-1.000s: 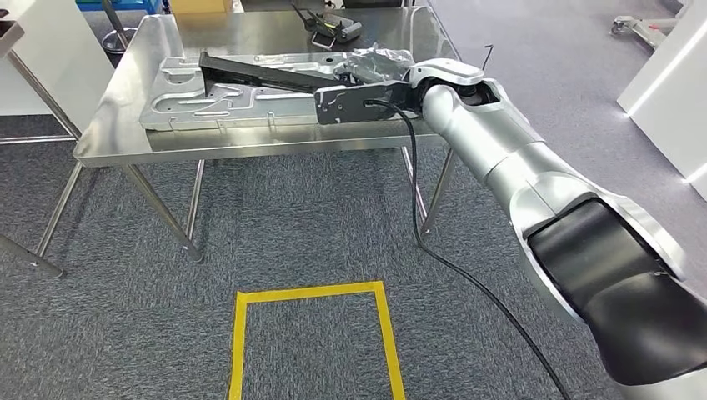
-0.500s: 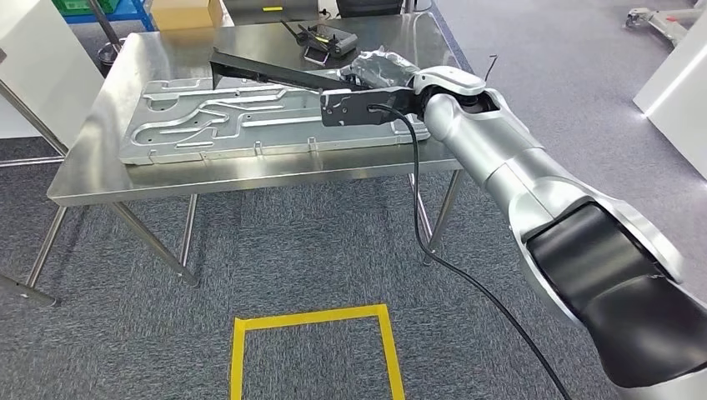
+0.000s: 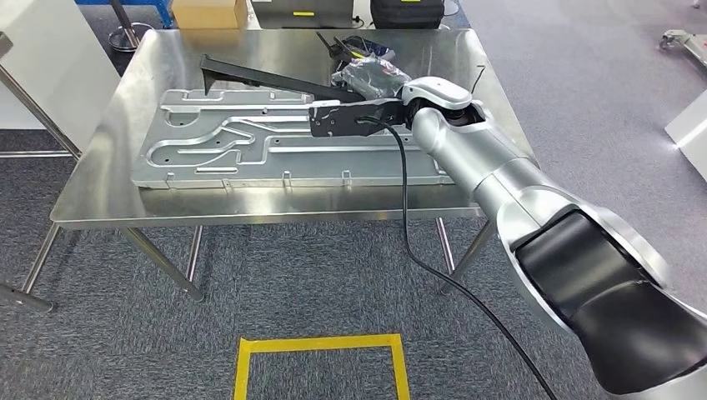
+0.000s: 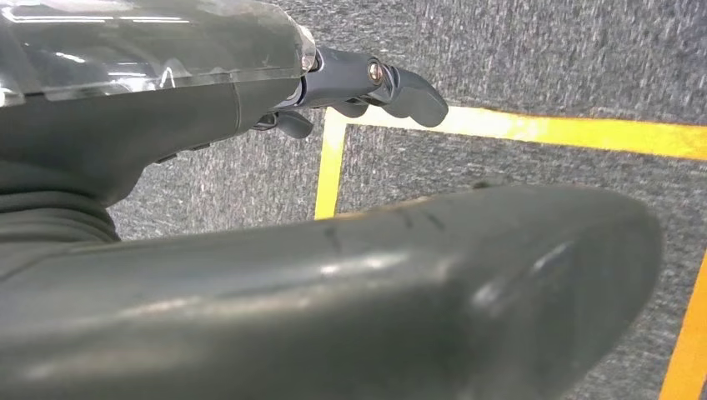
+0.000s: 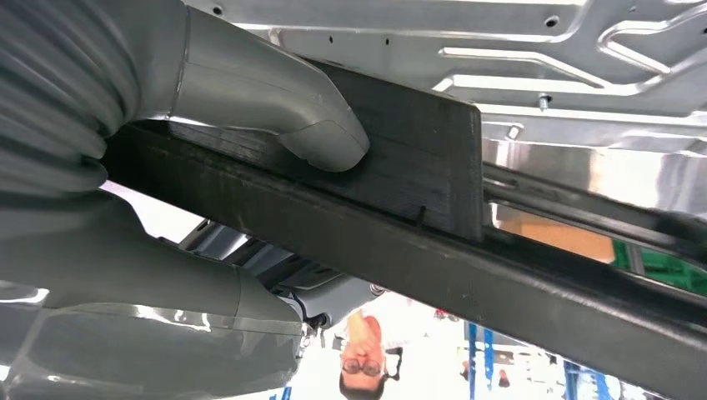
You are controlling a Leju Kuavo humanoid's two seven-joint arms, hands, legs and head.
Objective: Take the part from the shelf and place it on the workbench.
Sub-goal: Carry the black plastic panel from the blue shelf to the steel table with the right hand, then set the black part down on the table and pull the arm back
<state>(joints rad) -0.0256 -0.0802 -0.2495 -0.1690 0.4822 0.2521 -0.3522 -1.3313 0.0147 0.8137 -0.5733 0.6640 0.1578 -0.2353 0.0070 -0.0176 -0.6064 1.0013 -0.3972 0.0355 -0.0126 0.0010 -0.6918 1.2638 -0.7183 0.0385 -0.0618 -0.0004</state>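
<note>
Counter (image 3: 108,179): stainless steel, on grey carpet; a yellow tape outline (image 3: 321,343) is marked on the floor before it.
Stamped panel (image 3: 250,154): laid flat on the counter.
Part (image 3: 267,79): long black bracket, held above the panel.
Right hand (image 5: 200,125): clasped around the part, thumb pressed on its flat face.
Left hand (image 4: 367,83): hung over the carpet; released.

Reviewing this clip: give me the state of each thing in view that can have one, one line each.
black part: held at one end by the right hand, tilted above the workbench, not yet set down.
right hand: grips the black part, thumb pressed on it.
left hand: holds nothing, fingers open, over the carpet.
stamped metal panel: lying flat on the workbench.
workbench: standing, bears the panel.
</note>
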